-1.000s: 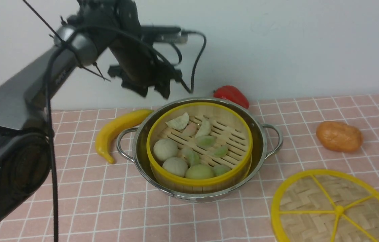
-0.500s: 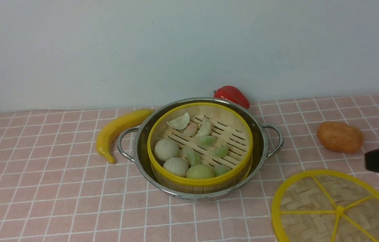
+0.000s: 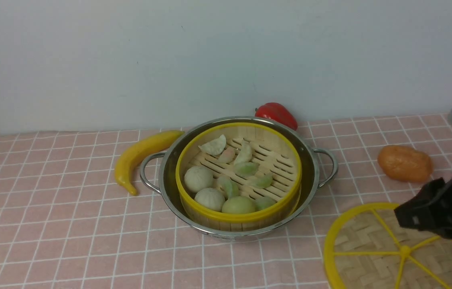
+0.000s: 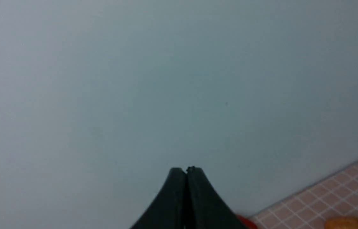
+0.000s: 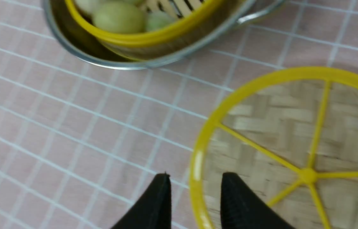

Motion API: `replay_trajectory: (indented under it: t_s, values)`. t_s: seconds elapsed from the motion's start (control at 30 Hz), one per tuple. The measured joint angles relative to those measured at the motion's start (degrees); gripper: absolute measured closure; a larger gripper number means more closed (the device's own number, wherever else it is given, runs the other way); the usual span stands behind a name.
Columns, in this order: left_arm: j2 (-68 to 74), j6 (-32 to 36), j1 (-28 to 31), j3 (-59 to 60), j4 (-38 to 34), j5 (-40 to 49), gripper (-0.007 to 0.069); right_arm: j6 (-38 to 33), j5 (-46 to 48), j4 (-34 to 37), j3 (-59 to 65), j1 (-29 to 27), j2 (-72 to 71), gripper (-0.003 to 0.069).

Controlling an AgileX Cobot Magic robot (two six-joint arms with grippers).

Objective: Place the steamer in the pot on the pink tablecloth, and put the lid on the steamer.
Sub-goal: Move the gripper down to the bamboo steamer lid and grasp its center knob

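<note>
Right hand (image 5: 195,175) parted over lid (image 5: 293,127) rim; left hand (image 4: 186,170) closed, empty.

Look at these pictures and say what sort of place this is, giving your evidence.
Probably a mock kitchen tabletop staged for robot practice, not a real kitchen: a pink tablecloth against a bare wall, a pot holding a steamer of dumplings, and the right gripper hovering nearby.

Front camera looks forward across the cloth (image 3: 69,224). Right wrist, close, shares pot (image 5: 124,66) and lid (image 5: 280,117) (blurred); left apparently faces wall (image 4: 134,79).
</note>
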Motion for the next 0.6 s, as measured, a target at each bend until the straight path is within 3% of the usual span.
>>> replay_trajectory:
  t_s: [0.07,0.1,0.13,0.23,0.27,0.37,0.6]
  values:
    - [-9.2,0.4,0.0,14.3,0.0,0.0,0.0648,10.4,-0.1,-9.4,0.0,2.4,1.1,0.0419]
    - [-9.2,0.4,0.0,15.5,0.0,0.0,0.0648,11.1,-0.1,-10.1,0.0,2.6,1.2,0.0419]
    - [-15.1,0.6,0.0,24.8,0.0,-1.2,0.0648,16.6,-0.2,-15.4,0.0,3.1,2.4,0.0419]
    - [-26.6,0.6,0.0,42.8,-0.1,-9.0,0.0648,21.6,-0.2,-21.3,0.0,3.2,5.6,0.0419]
    - [-28.1,0.6,0.0,44.0,-0.1,-9.6,0.0648,21.6,-0.2,-21.5,0.0,3.2,5.9,0.0419]
    - [-40.0,0.3,0.0,63.9,-0.9,-21.5,0.0648,23.2,-1.2,-22.9,0.0,3.3,11.7,0.0419]
    - [-49.7,-0.1,0.0,81.5,-7.1,-30.0,0.0646,23.3,-3.3,-23.2,0.0,3.3,19.2,0.0419]
